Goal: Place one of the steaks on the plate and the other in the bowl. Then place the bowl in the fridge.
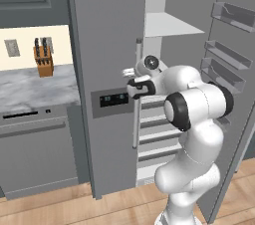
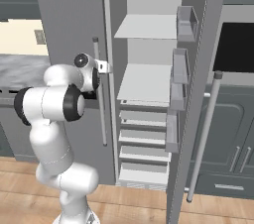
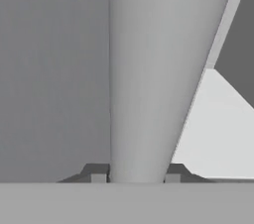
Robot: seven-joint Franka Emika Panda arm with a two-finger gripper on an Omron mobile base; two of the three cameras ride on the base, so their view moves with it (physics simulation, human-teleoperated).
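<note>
The fridge [image 1: 107, 30] [image 2: 64, 15] stands with its left door closed and its right door [image 1: 234, 94] [image 2: 198, 94] swung wide open, showing pale shelves [image 1: 169, 25] [image 2: 146, 82]. My gripper [image 1: 133, 73] [image 2: 103, 67] [image 3: 135, 176] is at the upper part of the left door's long silver handle [image 1: 135, 119] [image 2: 101, 114] [image 3: 149, 69]. In the hand view the fingertips [image 3: 98, 173] press against both sides of the handle. The steaks, the plate and the bowl are out of view.
A marble counter [image 1: 35, 89] with a knife block [image 1: 44, 59] lies to the left, above a dishwasher front [image 1: 35, 149]. A built-in oven [image 2: 238, 44] and drawers [image 2: 233, 163] are behind the open door. Door bins [image 1: 226, 55] [image 2: 181, 69] line the open door, whose handle [image 2: 203, 139] juts outward.
</note>
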